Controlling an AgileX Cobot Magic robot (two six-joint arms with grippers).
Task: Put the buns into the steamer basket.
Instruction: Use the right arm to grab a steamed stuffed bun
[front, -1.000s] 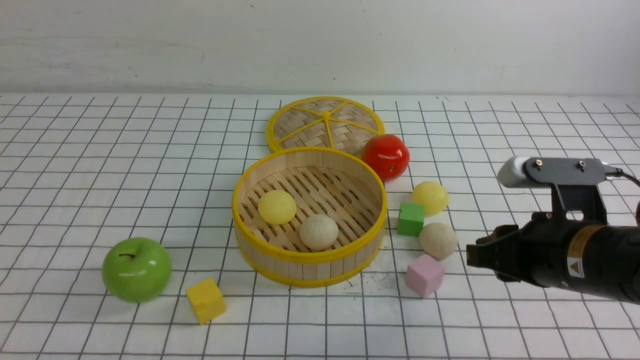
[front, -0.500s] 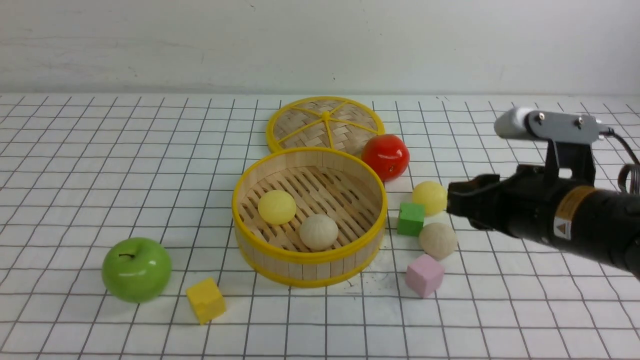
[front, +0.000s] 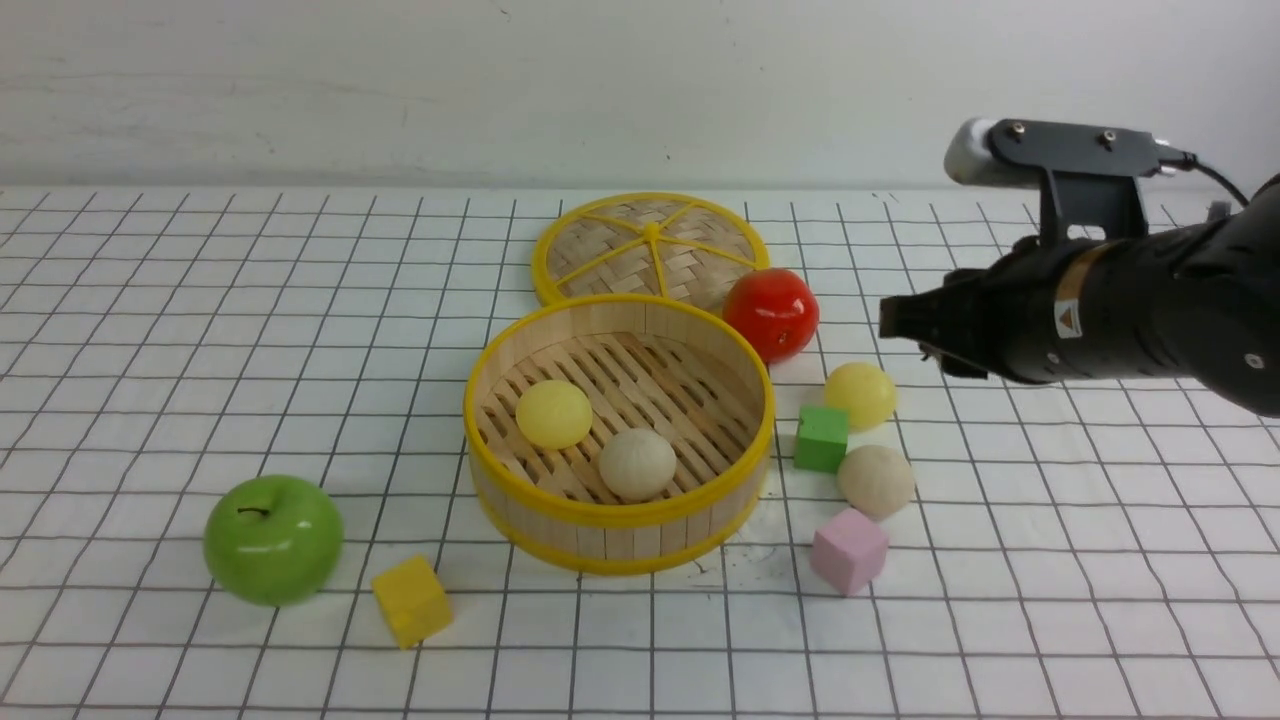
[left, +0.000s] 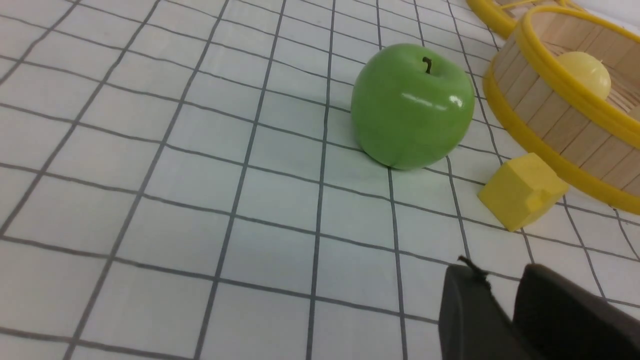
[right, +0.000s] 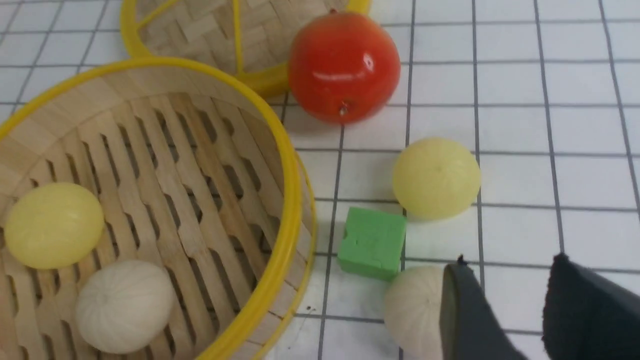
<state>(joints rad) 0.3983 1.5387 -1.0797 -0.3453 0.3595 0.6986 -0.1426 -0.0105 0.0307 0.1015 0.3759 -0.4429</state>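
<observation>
Currently 2 of the 4 buns sit in the steamer basket (front: 600, 540): a pale yellow bun (front: 553, 413) left of centre on the slatted floor, and a cream bun (front: 637, 463) nearer and to its right.

The other 2 lie on the surface right of the basket. Yellow bun outside (front: 860, 395): near side of the red apple (front: 771, 312), with the green cube (front: 821, 437) just beside it on its left. Cream bun outside (front: 876, 480): nearer than the first, between the green cube and the pink cube (front: 849, 550), close to both.

Right claw (front: 890, 325): released, jaws apart, nothing between them. It hangs above the surface, to the right of the outside yellow bun. Left claw (left: 502, 280): jaws slightly parted, empty, low near the green apple (left: 412, 105) and well apart from the buns.

Handling, as a judgement:
- The buns look smooth, rounded and light, so they are likely to roll or squirt out of a pinch.
- Take hold from above, with the pads across the widest part and low on the dome.
- For the yellow bun, set the jaws along the far-near line so that the green cube stays clear.
- The cream bun is hemmed in by 2 cubes, so it may be better left for second.
</observation>
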